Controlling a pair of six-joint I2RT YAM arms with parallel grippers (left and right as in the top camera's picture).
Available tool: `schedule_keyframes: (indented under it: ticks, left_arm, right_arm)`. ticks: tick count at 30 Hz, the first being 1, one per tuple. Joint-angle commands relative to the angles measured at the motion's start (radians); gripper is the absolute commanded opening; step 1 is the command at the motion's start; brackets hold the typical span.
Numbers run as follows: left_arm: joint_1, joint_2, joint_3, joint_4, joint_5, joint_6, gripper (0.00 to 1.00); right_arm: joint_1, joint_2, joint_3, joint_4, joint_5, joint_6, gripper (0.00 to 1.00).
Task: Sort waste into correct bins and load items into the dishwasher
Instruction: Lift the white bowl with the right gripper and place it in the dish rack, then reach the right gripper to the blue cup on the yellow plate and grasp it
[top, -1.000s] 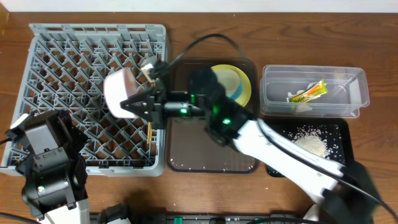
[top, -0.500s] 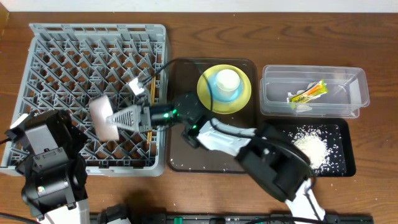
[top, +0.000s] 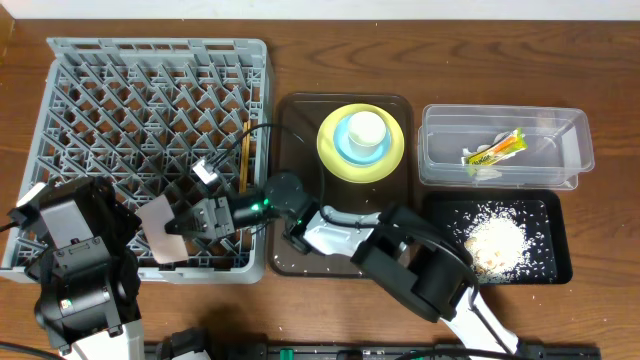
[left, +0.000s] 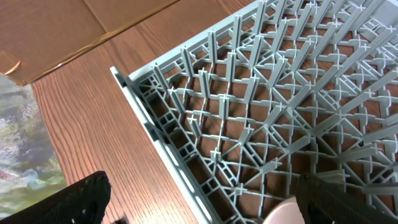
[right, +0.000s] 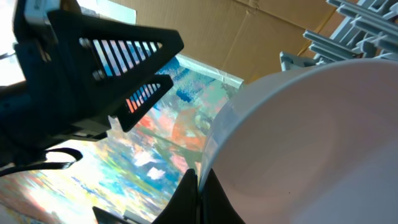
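Note:
My right gripper (top: 192, 219) is shut on the rim of the white bowl (top: 158, 228) and holds it tilted over the front part of the grey dish rack (top: 120, 90). The right wrist view shows the fingers (right: 199, 179) pinching the bowl (right: 311, 137). My left gripper (left: 205, 211) is open and empty over the rack's front left corner (left: 186, 155); the bowl's edge (left: 285, 214) shows beside its right finger. Chopsticks (top: 243, 160) lie in the rack's right side. The yellow plate (top: 392, 158) carries the light blue bowl (top: 345, 148) and white cup (top: 366, 129).
The plate sits on a dark brown serving tray (top: 340, 240). A clear tub (top: 545, 150) holds the green-and-yellow wrapper (top: 495, 148) and a tissue. A black tray (top: 545, 250) holds rice grains (top: 495, 238). My left arm (top: 75, 260) stands at the rack's front left.
My right gripper has carried the white bowl left and toward the front of the rack, lowering it. The left arm has not moved.

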Motion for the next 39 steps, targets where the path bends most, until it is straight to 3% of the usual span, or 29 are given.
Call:
schedule_keyframes:
  ticks: [1, 5, 10, 11, 12, 22, 32, 35, 39]
  left_arm:
    - [0.004, -0.001, 0.018, -0.004, -0.013, -0.01, 0.96]
    - [0.004, -0.001, 0.018, -0.004, -0.013, -0.01, 0.96]
    - [0.004, -0.001, 0.018, -0.004, -0.013, -0.01, 0.96]
    - [0.004, -0.001, 0.018, -0.004, -0.013, -0.01, 0.96]
    - [0.004, -0.001, 0.018, -0.004, -0.013, -0.01, 0.96]
    - [0.004, -0.001, 0.018, -0.004, -0.013, -0.01, 0.96]
    - [0.004, 0.0, 0.018, -0.004, -0.013, -0.01, 0.96]
    - [0.004, -0.001, 0.018, -0.004, -0.013, -0.01, 0.96]
    - [0.004, -0.001, 0.018, -0.004, -0.013, -0.01, 0.96]
  right_arm:
    - [-0.043, 0.001, 0.003, 0.008, -0.071, 0.021, 0.01]
    - [-0.058, 0.001, 0.003, -0.006, -0.106, 0.04, 0.02]
    - [-0.08, 0.001, 0.003, -0.007, -0.142, 0.039, 0.34]
    - [-0.088, 0.001, 0.003, -0.008, -0.15, 0.039, 0.47]
    - [-0.097, 0.001, 0.003, -0.008, -0.158, 0.039, 0.97]
    - [-0.224, -0.036, 0.004, -0.047, -0.208, 0.039, 0.99]
    - [-0.312, -0.103, 0.006, -0.28, -0.268, -0.103, 0.99]
    - [-0.342, -0.161, 0.014, -0.426, -0.262, -0.2, 0.99]
    - [-0.396, -0.289, 0.08, -0.96, -0.132, -0.529, 0.99]
